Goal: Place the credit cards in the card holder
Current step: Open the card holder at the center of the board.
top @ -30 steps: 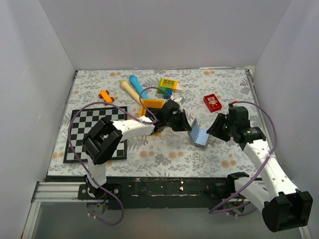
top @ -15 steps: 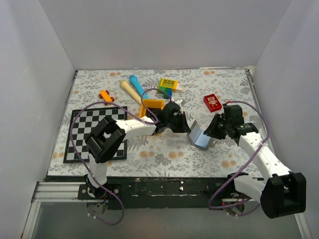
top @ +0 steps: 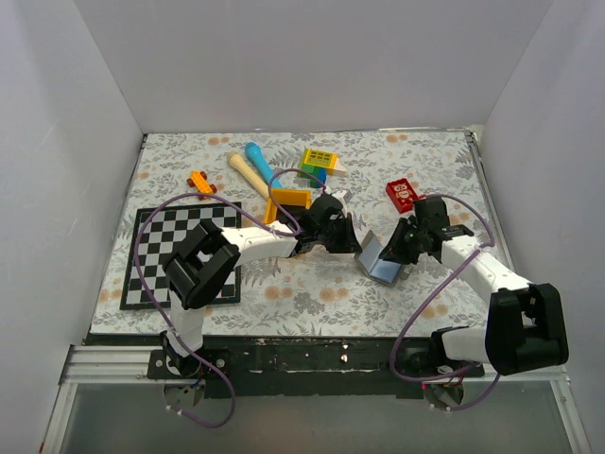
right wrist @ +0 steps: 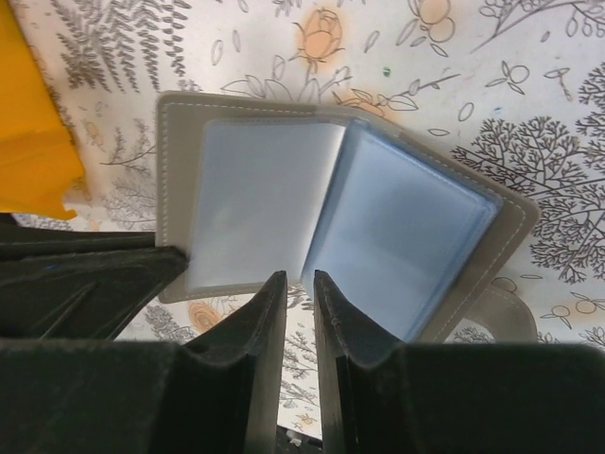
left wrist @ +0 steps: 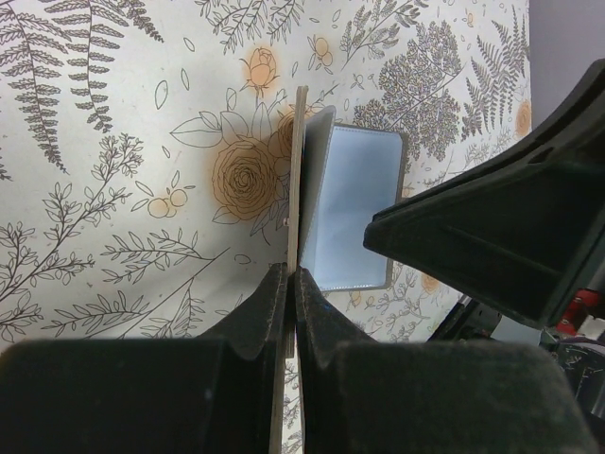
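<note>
Propping wallet (top: 381, 261) open on table (top: 430, 163), right of centre: left tool (left wrist: 293, 280) clenching its left flap upright, right tool (right wrist: 301, 280) nearly closed over pocket fold, grasp unclear. Seeing no cards; next needing one fetched, slid in.

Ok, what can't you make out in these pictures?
Cards: none in any view; top view, perhaps under left tool.
Right tool: own wrist view, gap too narrow to tell if it holds anything.
Wallet far side: left wrist view, blocked by right tool.

No legible text (red block (top: 403, 195) marks blurred).
</note>
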Tool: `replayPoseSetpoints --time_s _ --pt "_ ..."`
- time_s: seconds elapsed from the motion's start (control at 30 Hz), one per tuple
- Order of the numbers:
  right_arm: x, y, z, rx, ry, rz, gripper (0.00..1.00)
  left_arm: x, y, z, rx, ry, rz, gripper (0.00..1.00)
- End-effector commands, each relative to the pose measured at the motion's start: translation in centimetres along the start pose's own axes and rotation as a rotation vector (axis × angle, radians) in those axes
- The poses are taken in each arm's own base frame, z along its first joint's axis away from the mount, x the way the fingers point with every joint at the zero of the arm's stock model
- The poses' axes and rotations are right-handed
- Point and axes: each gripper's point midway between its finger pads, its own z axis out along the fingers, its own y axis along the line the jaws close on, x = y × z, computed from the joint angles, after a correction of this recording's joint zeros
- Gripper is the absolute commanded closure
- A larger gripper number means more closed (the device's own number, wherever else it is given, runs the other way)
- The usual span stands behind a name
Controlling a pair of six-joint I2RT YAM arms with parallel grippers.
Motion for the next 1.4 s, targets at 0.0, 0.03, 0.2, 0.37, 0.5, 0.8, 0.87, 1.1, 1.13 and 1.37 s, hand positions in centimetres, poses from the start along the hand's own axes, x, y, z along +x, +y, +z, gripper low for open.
replayPoseSetpoints --time_s 0.0,0.03,0.2,0.37,0.5,0.8,0.87,1.1,1.13,1.37 --pt "-0.4 -0.8 0.2 0.054 -0.001 0.026 0.73 -1.1 -1.6 -0.9 0.027 -0.037 0.020 1.00" --pt "-0.2 -1.3 0.3 0.078 0.006 0.032 0.73 -1.0 -1.4 -0.9 0.023 -0.035 0.021 1.00" --pt "0.4 -2.9 0.3 0.165 0.031 0.053 0.68 -0.7 -0.9 -0.5 0.012 -0.025 0.021 1.00" --pt "0.6 -3.9 -0.1 0.226 0.035 0.058 0.59 -0.6 -0.7 -0.6 0.003 -0.027 0.013 1.00" --pt "0.7 -4.5 0.2 0.257 0.048 0.062 0.59 -0.7 -0.8 -0.8 0.005 -0.029 0.013 1.00" --pt "0.8 -4.2 1.8 0.243 0.094 0.070 0.62 0.8 0.2 -0.3 0.000 0.005 -0.004 1.00" --pt "0.9 -4.1 2.1 0.238 0.105 0.071 0.63 1.2 0.5 -0.1 -0.003 0.015 -0.010 1.00" --pt "1.1 -3.0 3.1 0.160 0.120 0.082 0.63 2.0 1.3 0.5 -0.013 0.037 -0.019 1.00" --pt "1.2 -2.9 3.1 0.154 0.123 0.081 0.63 2.2 1.5 0.6 -0.016 0.040 -0.020 1.00" --pt "0.7 -1.6 3.6 0.088 0.117 0.072 0.63 3.1 2.3 1.0 -0.027 0.067 -0.021 1.00"
